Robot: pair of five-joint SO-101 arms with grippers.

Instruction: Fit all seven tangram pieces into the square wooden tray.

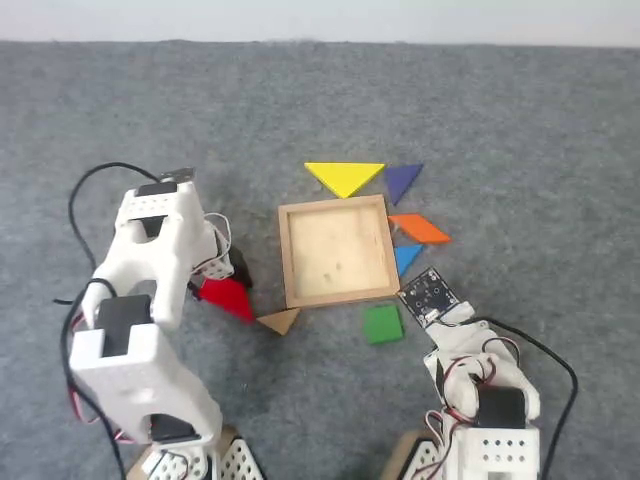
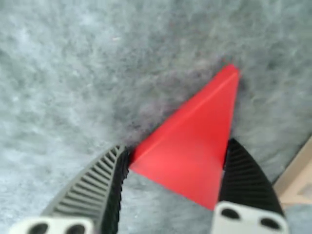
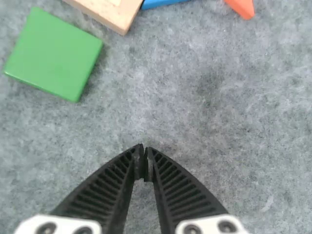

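One square wooden tray (image 1: 284, 255) sits mid-table on gray carpet (image 1: 520, 120). Seven tangram pieces, all on the carpet outside the tray: five triangles, one square, one parallelogram.

- Yellow triangle (image 1: 345, 177): just past the tray's far edge.
- Purple triangle (image 1: 402, 181): beside the yellow one, off the far right corner.
- Orange parallelogram (image 1: 421, 229): just beside the tray's right side.
- Blue triangle (image 1: 405, 258): small, against the right side, below the orange one.
- Green square (image 1: 383, 324): near the tray's near right corner, close to the right arm.
- Tan wooden triangle (image 1: 279, 320): just beside the near left corner.
- Red triangle (image 2: 200, 126): left of the tray, next to the tan one, flat on the carpet.

Two arms. The left gripper (image 2: 176, 148) straddles the red triangle, jaws pinching it, one pad on a corner and the other on the opposite edge. The right gripper (image 3: 145, 153) is low over bare carpet, jaws pressed together with nothing between them. The green square and a tray corner (image 3: 112, 12) are near it but apart.
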